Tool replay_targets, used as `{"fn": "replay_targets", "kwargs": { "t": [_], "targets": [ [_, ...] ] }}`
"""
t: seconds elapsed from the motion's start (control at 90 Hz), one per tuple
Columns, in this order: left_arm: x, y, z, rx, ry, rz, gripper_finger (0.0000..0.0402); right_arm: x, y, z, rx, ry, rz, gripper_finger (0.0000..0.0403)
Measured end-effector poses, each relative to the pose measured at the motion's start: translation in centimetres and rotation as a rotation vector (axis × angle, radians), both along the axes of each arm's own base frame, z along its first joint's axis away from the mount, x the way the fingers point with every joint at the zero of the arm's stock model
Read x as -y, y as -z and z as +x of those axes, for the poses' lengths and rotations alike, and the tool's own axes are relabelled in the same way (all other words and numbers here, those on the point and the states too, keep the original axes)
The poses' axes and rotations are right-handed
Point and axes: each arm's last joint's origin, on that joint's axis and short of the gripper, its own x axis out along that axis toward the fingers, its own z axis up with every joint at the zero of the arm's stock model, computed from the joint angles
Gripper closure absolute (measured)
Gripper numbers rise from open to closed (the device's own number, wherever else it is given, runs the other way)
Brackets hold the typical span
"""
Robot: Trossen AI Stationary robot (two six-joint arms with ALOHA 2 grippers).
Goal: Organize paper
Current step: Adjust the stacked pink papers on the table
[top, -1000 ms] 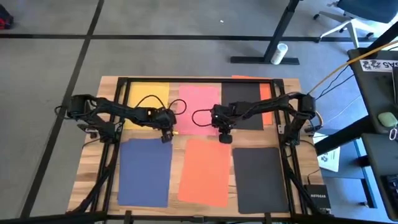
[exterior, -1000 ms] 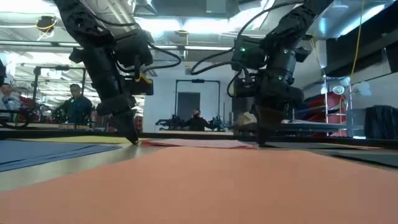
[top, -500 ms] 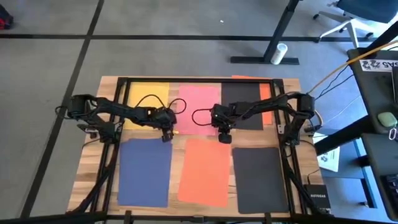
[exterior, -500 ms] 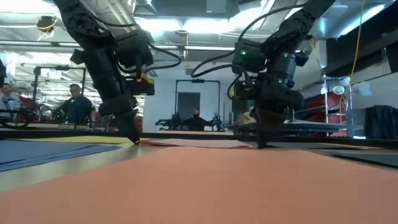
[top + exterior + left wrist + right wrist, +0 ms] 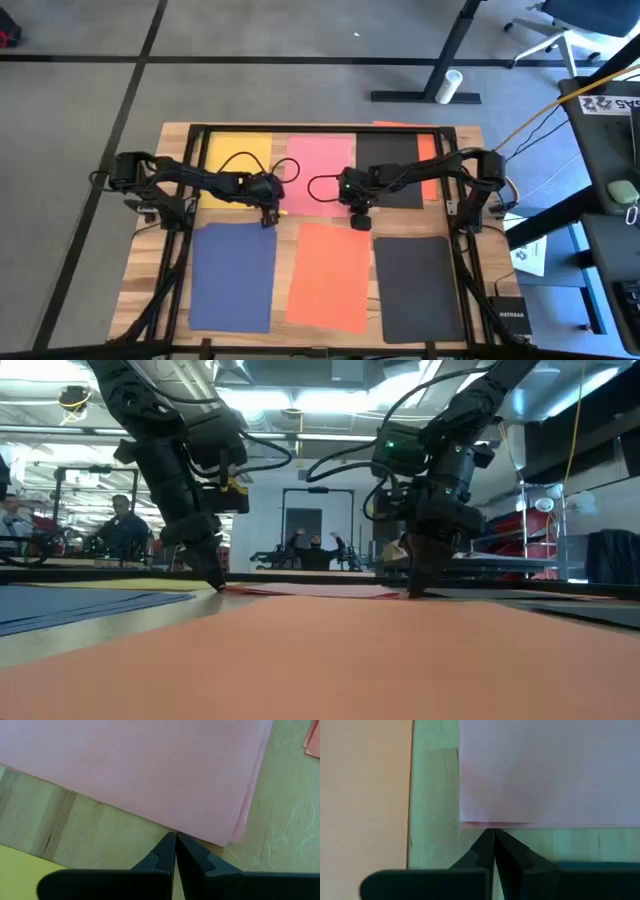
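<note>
Left gripper [image 5: 175, 838] pressed together, tips at pink sheet [image 5: 318, 176] near edge; right gripper [image 5: 494, 834] likewise. Both empty, on wooden table [image 5: 285, 230].

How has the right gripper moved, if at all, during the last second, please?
Yes, slightly: the right gripper, fingers shut, crept toward the pink sheet's near edge.

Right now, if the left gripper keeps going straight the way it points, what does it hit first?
The left gripper, fingers shut, points at the pink paper's near edge, so it would probably meet that edge first. The remaining gap is hard to judge.
</note>
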Motion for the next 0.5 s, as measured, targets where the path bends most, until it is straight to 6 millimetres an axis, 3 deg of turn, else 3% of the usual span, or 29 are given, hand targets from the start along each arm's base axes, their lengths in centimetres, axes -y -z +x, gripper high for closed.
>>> {"fn": "replay_targets", "kwargs": {
  "t": [0.5],
  "targets": [
    [0.19,-0.01,0.06,0.006,-0.008,-0.008,0.0402,0.02,-0.01,0.11,0.012,0.0,-0.002,0.0403]
  ]
}}
